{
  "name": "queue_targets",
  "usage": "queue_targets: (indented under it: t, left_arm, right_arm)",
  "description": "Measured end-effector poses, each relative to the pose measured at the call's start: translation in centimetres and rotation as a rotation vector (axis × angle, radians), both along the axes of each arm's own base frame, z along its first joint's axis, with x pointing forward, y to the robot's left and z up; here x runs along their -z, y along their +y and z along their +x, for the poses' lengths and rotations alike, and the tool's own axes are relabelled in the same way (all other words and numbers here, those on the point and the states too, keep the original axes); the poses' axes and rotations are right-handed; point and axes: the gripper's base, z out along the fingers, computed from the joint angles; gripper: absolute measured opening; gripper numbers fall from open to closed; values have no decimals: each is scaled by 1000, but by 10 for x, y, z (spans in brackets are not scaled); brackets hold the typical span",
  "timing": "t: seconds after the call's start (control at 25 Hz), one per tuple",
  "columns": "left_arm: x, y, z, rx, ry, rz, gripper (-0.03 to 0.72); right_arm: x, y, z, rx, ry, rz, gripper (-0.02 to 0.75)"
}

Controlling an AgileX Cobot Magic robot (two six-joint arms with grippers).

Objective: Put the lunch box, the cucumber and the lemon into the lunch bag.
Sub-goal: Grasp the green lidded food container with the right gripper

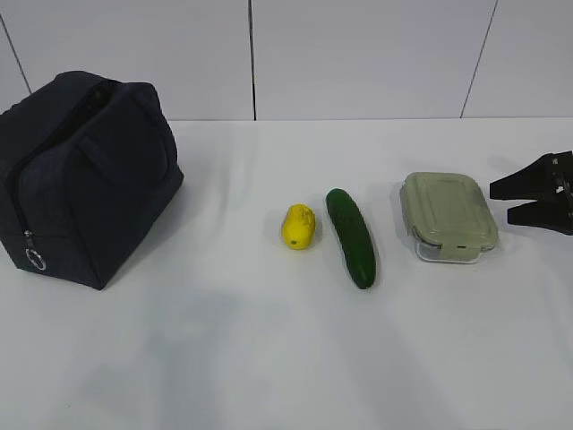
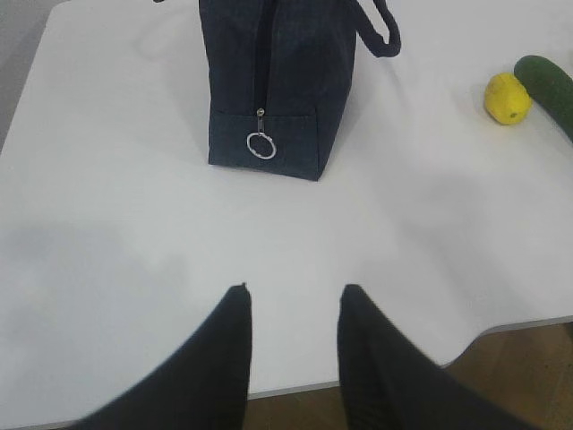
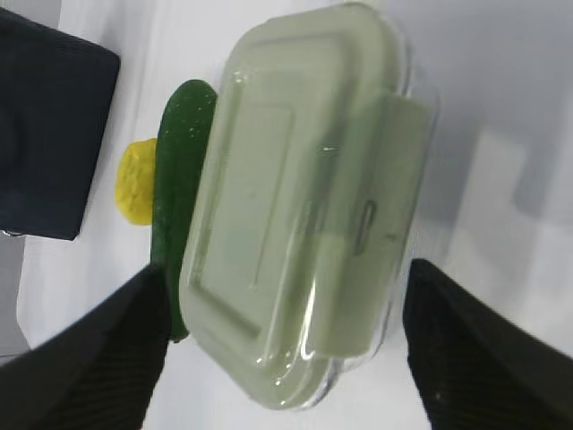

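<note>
On the smooth white desk [image 1: 269, 358], the glossy dark cucumber [image 1: 350, 237] and dimpled yellow lemon [image 1: 298, 227] lie centre, the sage-lidded rounded lunch box [image 1: 448, 217] at three o'clock, the boxy navy fabric lunch bag [image 1: 85, 175] at nine o'clock. The right gripper [image 3: 286, 345] has jaws wide apart, the box just left of them and untouched. Only the left wrist view shows the left gripper [image 2: 294, 345], jaws partly apart and empty, the bag's ring pull [image 2: 261, 145] at twelve o'clock.

lunch box [image 1: 449, 215] on white table [image 1: 269, 358], lid on | cucumber [image 1: 350, 236] just left of it | lemon [image 1: 298, 227] beyond cucumber | lunch bag [image 1: 85, 175] far left, upright | right gripper [image 1: 519, 201] just right of box, jaws spread, empty
</note>
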Motion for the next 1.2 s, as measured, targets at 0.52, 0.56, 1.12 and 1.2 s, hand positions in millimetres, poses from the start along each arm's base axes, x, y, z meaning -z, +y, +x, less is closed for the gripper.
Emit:
queue_targets:
  t: [0.52,0.56,1.12,1.2]
  left_arm:
    - [0,0,0,0,0,0,235]
    - [0,0,0,0,0,0,235]
    - [0,0,0,0,0,0,235]
    - [0,0,0,0,0,0,235]
  right_arm:
    - [14,-12,23,15,33,-7,603]
    - [16,-12,23,17,39,-4,603]
    - [21,12,29,-39,52,1,602]
    - [21,12,29,-39,52,1,602]
